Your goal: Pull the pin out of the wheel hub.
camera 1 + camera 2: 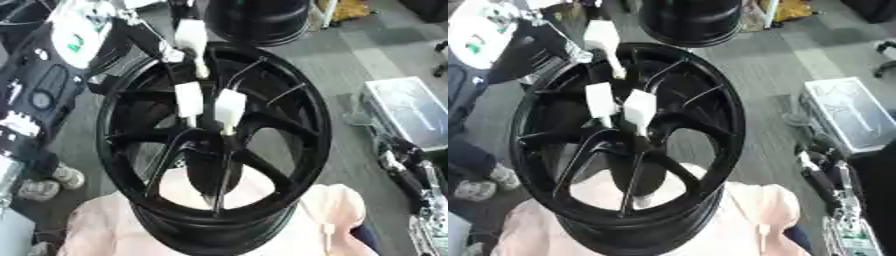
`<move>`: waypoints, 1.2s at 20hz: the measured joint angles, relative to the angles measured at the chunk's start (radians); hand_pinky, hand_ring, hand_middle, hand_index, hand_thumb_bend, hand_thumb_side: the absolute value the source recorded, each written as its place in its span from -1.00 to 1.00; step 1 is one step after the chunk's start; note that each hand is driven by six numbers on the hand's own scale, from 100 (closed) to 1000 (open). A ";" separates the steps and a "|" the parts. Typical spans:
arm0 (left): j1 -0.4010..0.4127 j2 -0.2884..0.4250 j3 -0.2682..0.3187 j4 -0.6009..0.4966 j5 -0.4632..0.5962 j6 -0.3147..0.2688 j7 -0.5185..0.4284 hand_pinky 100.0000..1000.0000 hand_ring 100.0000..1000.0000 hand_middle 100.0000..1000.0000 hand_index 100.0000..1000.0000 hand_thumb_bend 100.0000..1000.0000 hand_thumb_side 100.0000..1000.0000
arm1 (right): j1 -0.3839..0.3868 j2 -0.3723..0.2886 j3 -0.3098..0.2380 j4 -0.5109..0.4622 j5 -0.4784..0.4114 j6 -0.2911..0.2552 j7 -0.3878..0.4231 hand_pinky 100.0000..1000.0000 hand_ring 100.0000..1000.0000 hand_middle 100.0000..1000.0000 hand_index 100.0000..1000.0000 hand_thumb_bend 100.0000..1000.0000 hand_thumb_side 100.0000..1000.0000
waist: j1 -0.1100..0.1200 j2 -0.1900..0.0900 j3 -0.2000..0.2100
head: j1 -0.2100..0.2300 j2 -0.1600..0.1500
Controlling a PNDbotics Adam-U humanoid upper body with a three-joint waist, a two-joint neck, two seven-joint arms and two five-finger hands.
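Nearest me, low in the scene, a pale peach cloth lies bunched under the big glossy black spoked alloy wheel, which stands tilted on it. At the near right edge a black-and-white shape looks like the right hand, idle; can't tell its state. Mid-wheel, the dark wheel hub is where the pin should sit, but I can't pick the pin out.

The left hand, black w/ white pieces, comes in from the far left and ends near the wheel's upper rim. Whether it's clenched on anything or released, can't tell.

To do this well, prob. grasp the pin low, then draw straight along the hub axis w/o twisting, so the wheel doesn't tip off the cloth. The arm's far end is cut off.
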 measured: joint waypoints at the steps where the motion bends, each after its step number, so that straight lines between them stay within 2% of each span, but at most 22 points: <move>1: 0.000 0.025 0.004 -0.019 0.022 0.007 0.002 0.14 -0.19 -0.38 -0.04 -0.69 -0.64 | 0.001 0.000 -0.002 0.001 0.000 0.000 -0.002 0.24 0.05 0.36 0.62 -0.60 -0.29 | 0.000 0.000 0.005 | -0.004 0.000; 4: 0.019 0.129 0.017 -0.086 0.081 0.027 0.015 0.14 -0.18 -0.37 -0.02 -0.66 -0.63 | 0.001 -0.004 -0.009 0.001 0.000 0.000 -0.009 0.24 0.05 0.36 0.62 -0.60 -0.29 | 0.004 0.000 0.023 | -0.014 0.000; 6: 0.083 0.214 0.023 -0.131 0.111 0.039 0.026 0.15 -0.16 -0.35 -0.01 -0.64 -0.62 | 0.004 -0.008 -0.015 0.001 0.000 -0.001 -0.014 0.24 0.05 0.36 0.61 -0.60 -0.29 | 0.007 0.000 0.034 | -0.020 0.000; 9: 0.248 0.344 0.041 -0.188 0.148 0.063 0.044 0.15 -0.14 -0.33 0.01 -0.63 -0.58 | 0.008 -0.008 -0.024 0.001 0.000 -0.001 -0.023 0.24 0.05 0.36 0.61 -0.60 -0.29 | 0.005 0.000 0.052 | -0.025 0.000; 12: 0.424 0.424 0.075 -0.219 0.169 0.105 0.061 0.16 -0.12 -0.30 0.04 -0.61 -0.55 | 0.008 -0.008 -0.028 0.001 0.000 -0.001 -0.027 0.24 0.05 0.36 0.61 -0.59 -0.29 | 0.002 0.000 0.060 | -0.024 0.000; 13: 0.482 0.435 0.091 -0.219 0.172 0.123 0.066 0.16 -0.12 -0.30 0.04 -0.61 -0.55 | 0.008 -0.008 -0.030 0.001 -0.001 -0.002 -0.029 0.24 0.05 0.36 0.61 -0.59 -0.29 | 0.001 0.000 0.062 | -0.024 0.000; 14: 0.534 0.439 0.107 -0.217 0.173 0.142 0.071 0.22 -0.01 -0.18 0.16 -0.52 -0.50 | 0.008 -0.007 -0.030 0.001 -0.001 -0.002 -0.030 0.24 0.05 0.36 0.61 -0.59 -0.30 | -0.001 0.000 0.064 | -0.025 0.000; 15: 0.585 0.439 0.125 -0.211 0.170 0.162 0.077 0.22 -0.01 -0.18 0.16 -0.52 -0.50 | 0.008 -0.007 -0.031 0.001 -0.002 -0.002 -0.032 0.24 0.05 0.36 0.61 -0.59 -0.30 | -0.003 0.001 0.065 | -0.025 0.000; 16: 0.632 0.437 0.142 -0.199 0.163 0.182 0.084 0.33 0.24 0.10 0.40 -0.28 -0.24 | 0.008 -0.007 -0.032 0.001 -0.002 -0.001 -0.033 0.24 0.05 0.36 0.61 -0.59 -0.30 | -0.004 0.002 0.067 | -0.026 0.000; 17: 0.683 0.430 0.164 -0.180 0.147 0.206 0.092 0.44 0.42 0.32 0.53 -0.15 -0.09 | 0.008 -0.006 -0.035 0.001 -0.004 -0.001 -0.035 0.24 0.05 0.36 0.61 -0.59 -0.30 | -0.007 0.003 0.068 | -0.028 0.000; 19: 0.769 0.397 0.209 -0.133 0.111 0.244 0.111 0.58 0.58 0.54 0.63 -0.03 0.08 | 0.008 -0.006 -0.037 0.001 -0.005 -0.002 -0.038 0.24 0.05 0.36 0.61 -0.59 -0.30 | -0.015 0.007 0.069 | -0.033 0.000; 22: 0.872 0.325 0.287 -0.090 0.057 0.290 0.165 0.63 0.68 0.65 0.70 0.01 0.24 | 0.008 -0.002 -0.043 0.001 -0.007 -0.003 -0.043 0.24 0.05 0.36 0.61 -0.58 -0.30 | -0.031 0.015 0.069 | -0.037 0.000; 24: 0.924 0.276 0.338 -0.090 0.037 0.317 0.213 0.59 0.65 0.59 0.65 -0.05 0.27 | 0.008 0.004 -0.043 0.001 -0.010 -0.004 -0.046 0.24 0.05 0.36 0.61 -0.58 -0.30 | -0.032 0.018 0.070 | -0.040 0.000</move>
